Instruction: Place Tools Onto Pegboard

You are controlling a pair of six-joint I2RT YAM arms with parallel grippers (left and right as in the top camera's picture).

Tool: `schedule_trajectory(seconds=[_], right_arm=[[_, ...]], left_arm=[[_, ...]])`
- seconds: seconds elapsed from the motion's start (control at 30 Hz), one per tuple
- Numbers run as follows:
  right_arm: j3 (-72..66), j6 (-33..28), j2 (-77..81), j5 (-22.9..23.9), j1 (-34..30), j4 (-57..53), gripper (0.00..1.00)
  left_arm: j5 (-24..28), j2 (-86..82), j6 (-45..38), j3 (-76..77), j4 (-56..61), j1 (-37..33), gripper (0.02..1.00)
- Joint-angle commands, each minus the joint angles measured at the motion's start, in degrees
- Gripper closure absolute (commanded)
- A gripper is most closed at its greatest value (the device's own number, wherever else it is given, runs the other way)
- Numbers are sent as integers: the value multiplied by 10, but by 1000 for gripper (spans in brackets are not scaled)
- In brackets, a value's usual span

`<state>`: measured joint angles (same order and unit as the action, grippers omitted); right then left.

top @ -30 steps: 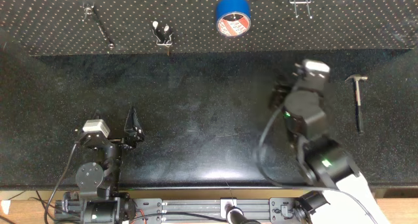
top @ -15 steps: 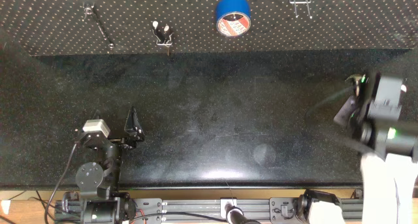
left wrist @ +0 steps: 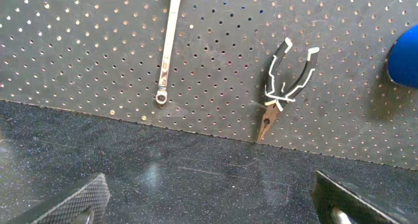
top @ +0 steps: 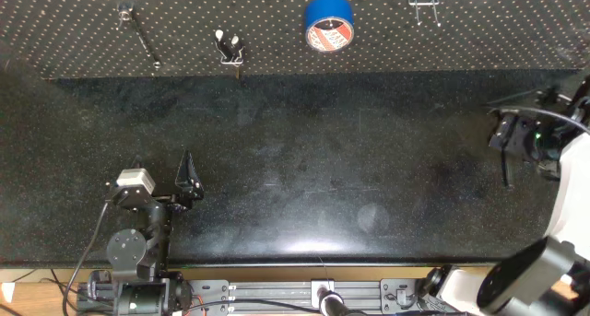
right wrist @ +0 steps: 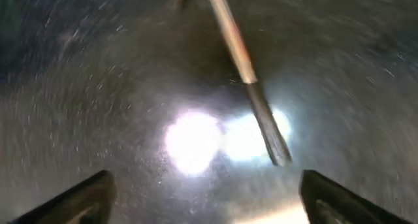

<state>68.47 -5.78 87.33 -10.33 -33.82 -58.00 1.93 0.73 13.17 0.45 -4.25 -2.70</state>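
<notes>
A hammer lies on the black table at the far right; its metal shaft and dark grip show blurred in the right wrist view. My right gripper hovers over the hammer's upper part, and in its own view it is open with nothing between the fingers. My left gripper is held well above the left of the table, open, facing the pegboard. On the board hang a wrench, black pliers and a blue tape roll.
A bare double hook sticks out of the pegboard right of the tape. The pegboard's lower edge meets the table along the back. The right arm's body runs along the table's right edge.
My right arm has swung from the table's middle right out to the far right edge, and its gripper now hangs over the hammer. The left arm has kept still.
</notes>
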Motion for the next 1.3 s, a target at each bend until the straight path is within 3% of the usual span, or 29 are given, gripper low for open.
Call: schedule_trajectory(seconds=[0.03, 0.13, 0.37, 0.73, 0.93, 1.3], right_arm=[[10, -211, 37, -5, 0, 4, 25], [10, -218, 50, 50, -2, 17, 25], [22, -203, 119, 111, -5, 70, 25], [64, -202, 203, 82, -6, 73, 25], [70, -198, 210, 127, -4, 76, 23], [82, -198, 263, 127, 14, 76, 23]], left_arm=[[-2, -5, -1, -1, -3, -2, 23], [-2, -5, -1, -1, -3, -2, 23], [-2, -5, -1, -1, -3, -2, 23], [-2, -5, -1, -1, -3, -2, 23], [-2, -5, -1, -1, -3, -2, 25], [-2, -5, -1, -1, -3, -2, 25]])
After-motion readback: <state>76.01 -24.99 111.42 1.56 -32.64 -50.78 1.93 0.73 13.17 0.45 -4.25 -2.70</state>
